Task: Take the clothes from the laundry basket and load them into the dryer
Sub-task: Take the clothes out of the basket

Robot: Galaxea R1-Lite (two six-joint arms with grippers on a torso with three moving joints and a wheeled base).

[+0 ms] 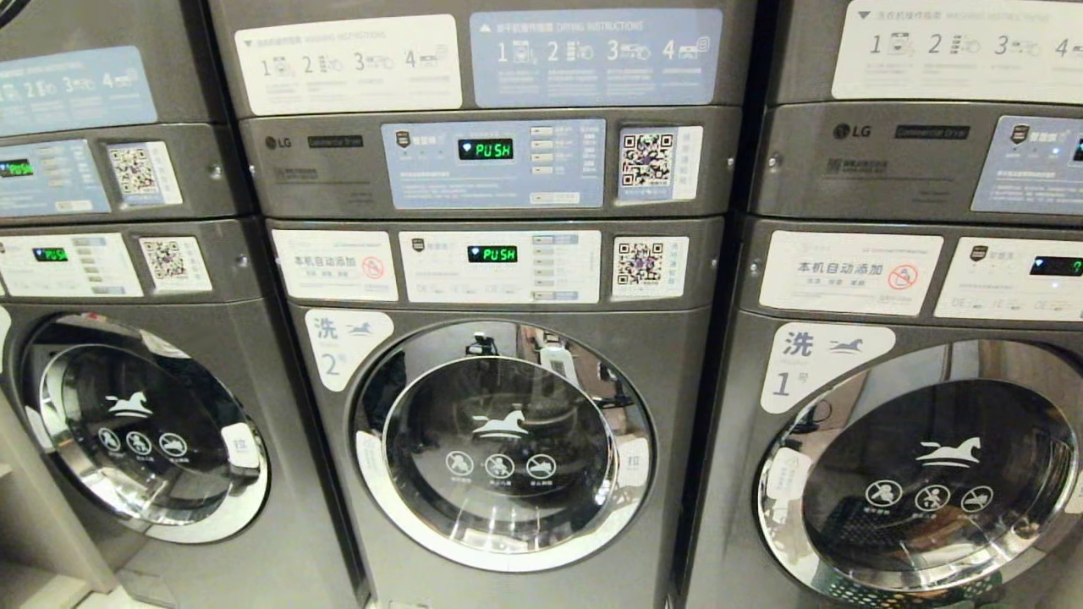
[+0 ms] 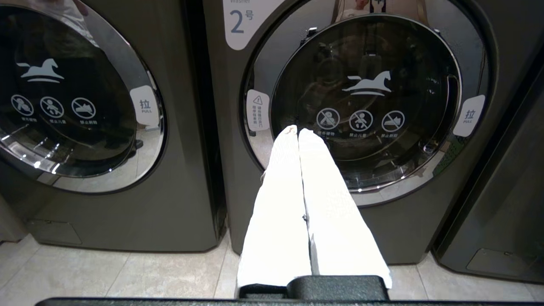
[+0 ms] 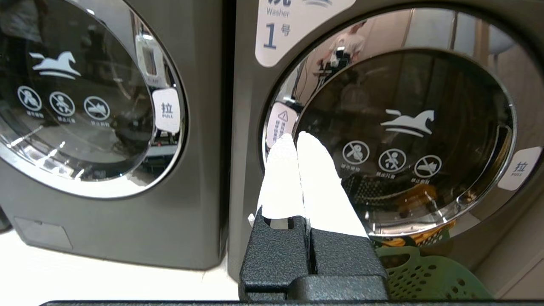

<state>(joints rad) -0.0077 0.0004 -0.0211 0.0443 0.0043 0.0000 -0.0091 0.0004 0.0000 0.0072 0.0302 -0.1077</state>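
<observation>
Left gripper point(image 2: 297, 131): white-covered fingers point(image 2: 276, 204) pressed together along their full length, tips meeting, nothing between them; black mount at the base. Pointing level, forward.
Right gripper point(image 3: 296, 138): white-covered fingers point(image 3: 323, 191) likewise closed tip to tip, empty; black textured mount behind. Pointing level, forward.
Neither arm appears in the head view.

The machines point(image 1: 508, 381) are dark grey with chrome-ringed black door glass point(image 1: 499, 452) printed with white horse symbols. Their panel displays point(image 1: 486, 150) glow green. The laundry basket point(image 3: 425, 276) is green and perforated. Both pincers' fingers point(image 2: 306, 204) are white.
</observation>
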